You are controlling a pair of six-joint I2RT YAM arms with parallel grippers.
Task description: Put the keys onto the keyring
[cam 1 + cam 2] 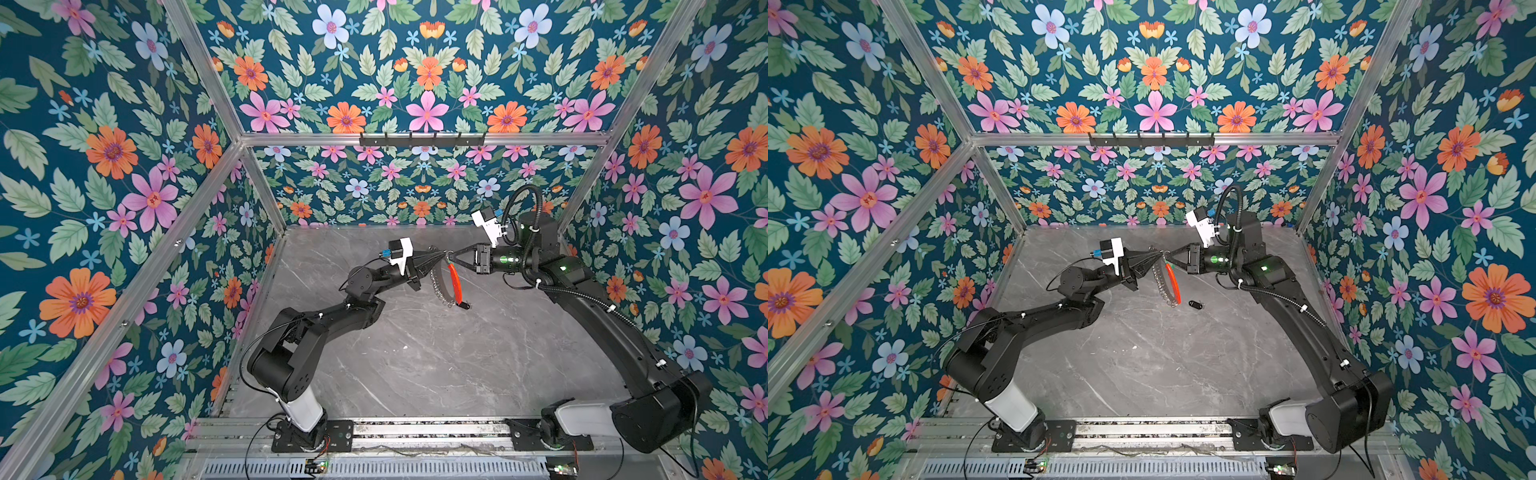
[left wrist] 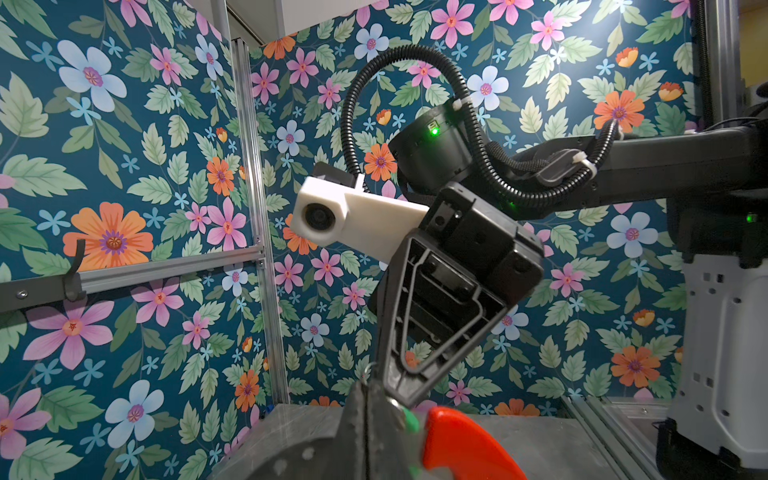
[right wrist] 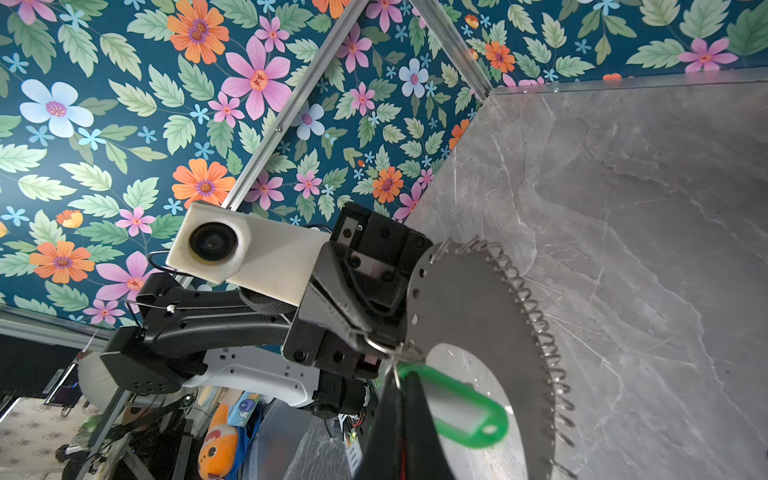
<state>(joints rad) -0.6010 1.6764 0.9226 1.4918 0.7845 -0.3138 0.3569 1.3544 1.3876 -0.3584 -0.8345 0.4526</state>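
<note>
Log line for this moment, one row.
left gripper: shut on keyring, held aloft | right gripper: shut on green-tag key | black-fob key: lying on table

Both arms (image 1: 316,320) are matte black with white base segments (image 1: 305,409). White camera housings (image 2: 365,224) sit at the wrists. A ribbed black cable (image 2: 415,52) runs along the right arm, near green lights (image 2: 434,131).

L gripper (image 3: 376,341) pinches keyring (image 3: 465,299) edge; R gripper (image 3: 400,399) prob. holds 1 blurry green-tag key (image 3: 461,409).

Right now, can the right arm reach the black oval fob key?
Probably: black oval fob key lies unobstructed on the grey marble table, but right pincer is shut on green tag key.
</note>
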